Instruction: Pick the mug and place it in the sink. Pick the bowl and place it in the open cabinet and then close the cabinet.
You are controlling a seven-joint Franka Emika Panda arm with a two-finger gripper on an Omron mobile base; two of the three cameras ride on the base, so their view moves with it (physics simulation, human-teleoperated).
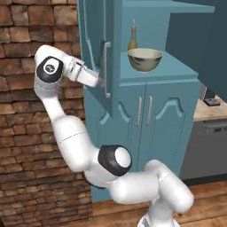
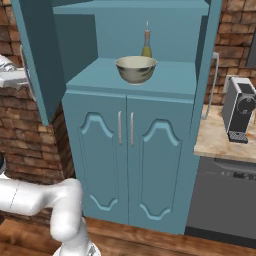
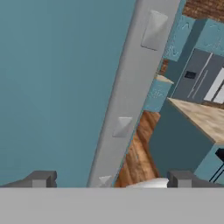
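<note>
- Cabinet (image 1: pixel 146 40): tall teal unit, upper compartment open; left door (image 1: pixel 95 48) swung out toward the cam, right door (image 2: pixel 212 45) also open.
- Lower double doors (image 2: pixel 127 155) w/ arched panels are closed.
- Dishwasher (image 2: pixel 225 197) and stone counter (image 2: pixel 220 137) sit right of the cabinet; coffee machine (image 2: pixel 240 110) on the counter.
- Arm reaches up-left, gripper (image 1: pixel 101 81) at the left door's silver handle (image 1: pixel 106 68).
- Fingers (image 3: pixel 41 179) spread wide, one each side of the door edge; nothing held.
- Bowl (image 1: pixel 145 59): upright on the cabinet shelf, near the front.
- Bottle (image 1: pixel 132 39): slim, yellow-green, just behind the bowl.
</note>
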